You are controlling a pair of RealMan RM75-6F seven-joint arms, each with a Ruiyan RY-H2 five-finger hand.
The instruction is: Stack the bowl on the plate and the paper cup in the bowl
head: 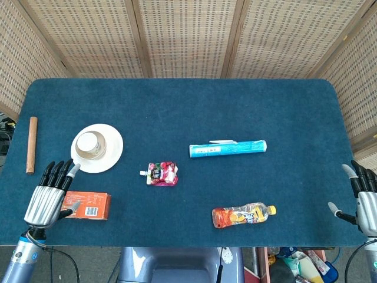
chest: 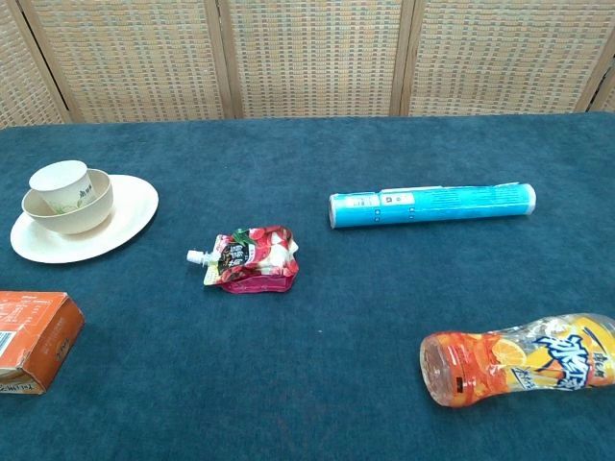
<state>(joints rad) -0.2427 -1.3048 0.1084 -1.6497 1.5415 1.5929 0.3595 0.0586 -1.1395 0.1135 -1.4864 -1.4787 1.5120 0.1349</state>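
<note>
Cream cup (chest: pixel 60 179) sits upright in bowl (chest: pixel 68 203) on plate (chest: pixel 86 230); left hand (head: pixel 48 196), nearer, hovers below plate, fingers apart, empty; right hand (head: pixel 364 200) likewise, far right.

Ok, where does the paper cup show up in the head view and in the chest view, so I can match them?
Head view: the paper cup is at left of centre, seen from above, inside the bowl on the plate.
Chest view: the paper cup is at far left, seen from the side, upright in the bowl.
Shared landmark: the red pouch lies to its right, nearer the robot.
</note>
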